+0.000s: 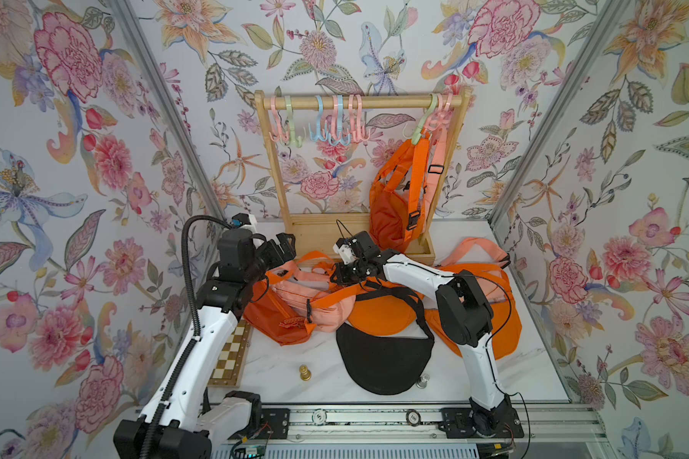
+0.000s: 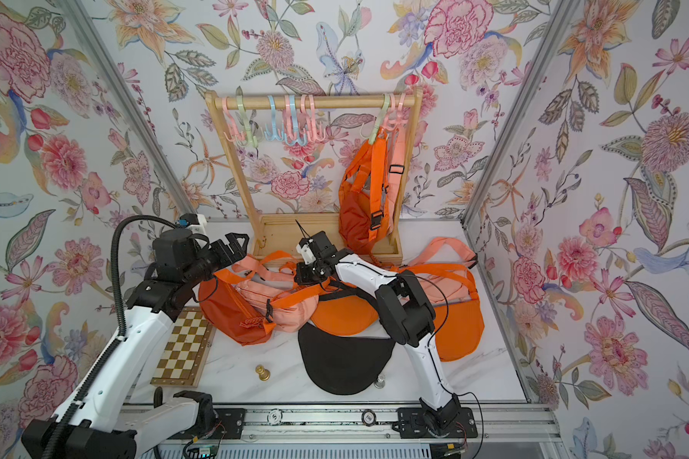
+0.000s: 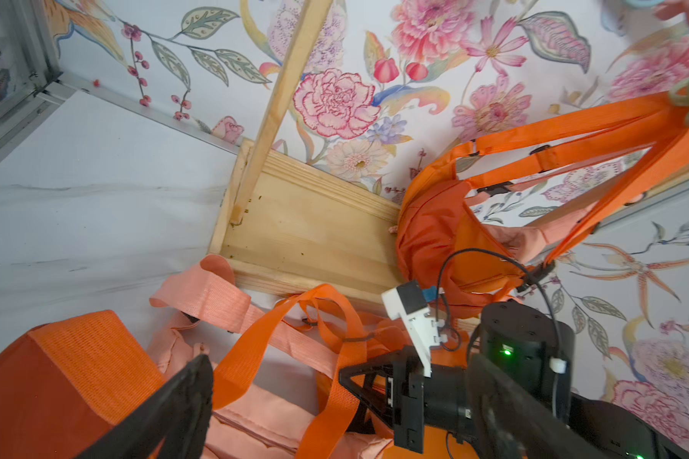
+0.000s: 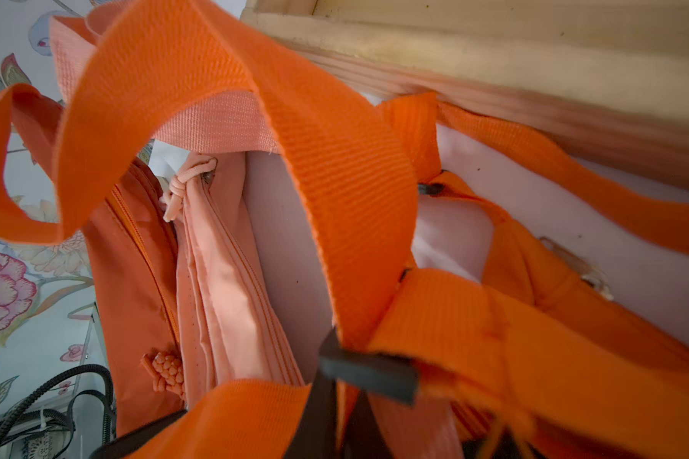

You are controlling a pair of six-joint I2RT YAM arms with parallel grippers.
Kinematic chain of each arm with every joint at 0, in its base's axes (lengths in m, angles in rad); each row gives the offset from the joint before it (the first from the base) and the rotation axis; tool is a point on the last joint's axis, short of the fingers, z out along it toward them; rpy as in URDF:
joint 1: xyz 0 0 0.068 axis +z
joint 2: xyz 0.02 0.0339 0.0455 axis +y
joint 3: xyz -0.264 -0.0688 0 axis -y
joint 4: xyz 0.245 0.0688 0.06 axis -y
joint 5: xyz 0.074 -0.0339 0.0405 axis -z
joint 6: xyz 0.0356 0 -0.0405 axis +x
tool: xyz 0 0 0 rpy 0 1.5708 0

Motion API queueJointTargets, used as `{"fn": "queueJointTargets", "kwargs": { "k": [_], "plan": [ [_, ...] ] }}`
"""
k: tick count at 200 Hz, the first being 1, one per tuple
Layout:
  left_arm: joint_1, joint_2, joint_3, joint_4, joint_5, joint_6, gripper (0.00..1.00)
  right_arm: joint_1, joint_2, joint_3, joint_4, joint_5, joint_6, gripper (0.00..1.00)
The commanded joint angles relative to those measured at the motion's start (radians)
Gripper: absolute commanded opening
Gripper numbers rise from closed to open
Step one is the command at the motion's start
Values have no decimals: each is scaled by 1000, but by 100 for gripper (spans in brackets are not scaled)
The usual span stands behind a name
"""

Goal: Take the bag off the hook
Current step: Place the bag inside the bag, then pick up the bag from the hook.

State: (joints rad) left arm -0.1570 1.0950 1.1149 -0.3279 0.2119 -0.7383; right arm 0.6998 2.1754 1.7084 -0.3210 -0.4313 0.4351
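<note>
Left claw (image 1: 284,247) is spread wide with nothing in it, up in the air just in front of the wooden rack (image 1: 319,234), near one of its legs. Right claw (image 1: 339,275) is low down in front of the rack too, in among the orange straps (image 4: 347,190), nearly shut, and I cannot tell if it is pinching one. At one end of the rack's top bar, the orange bag (image 1: 390,214) hangs on a green hook (image 1: 417,133), and its bottom reaches down to the rack's base. A pink strap (image 1: 438,155) hangs right beside it. In front of the rack, a heap of bags lies on the white table (image 1: 279,369): orange ones, a pink bag (image 1: 295,294) and a black bag (image 1: 382,357). A checker board (image 2: 180,349) and a gold chess piece (image 1: 304,372) lie farther out from the rack.
</note>
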Motion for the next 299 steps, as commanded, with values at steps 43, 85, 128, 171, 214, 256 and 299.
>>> {"fn": "queueJointTargets", "kwargs": {
  "k": [43,85,128,171,214,256,299],
  "plan": [
    [-46,149,132,36,-37,31,99,7,-398,-213,-15,113,-43,70],
    [-183,358,339,60,-69,79,99,-104,-551,-249,-5,13,11,66],
    [-238,535,481,101,-50,76,99,-201,-519,-88,-1,54,-16,49],
    [-349,707,691,180,-20,170,99,-252,-415,225,-99,439,-242,62],
    [-406,881,915,180,-28,237,98,-380,-257,489,-184,431,-258,66],
    [-452,1013,1079,158,-53,303,98,-437,-74,726,-248,356,-263,66],
    [-475,1111,1177,128,-74,322,99,-447,72,895,-223,231,-257,39]
  ]
}}
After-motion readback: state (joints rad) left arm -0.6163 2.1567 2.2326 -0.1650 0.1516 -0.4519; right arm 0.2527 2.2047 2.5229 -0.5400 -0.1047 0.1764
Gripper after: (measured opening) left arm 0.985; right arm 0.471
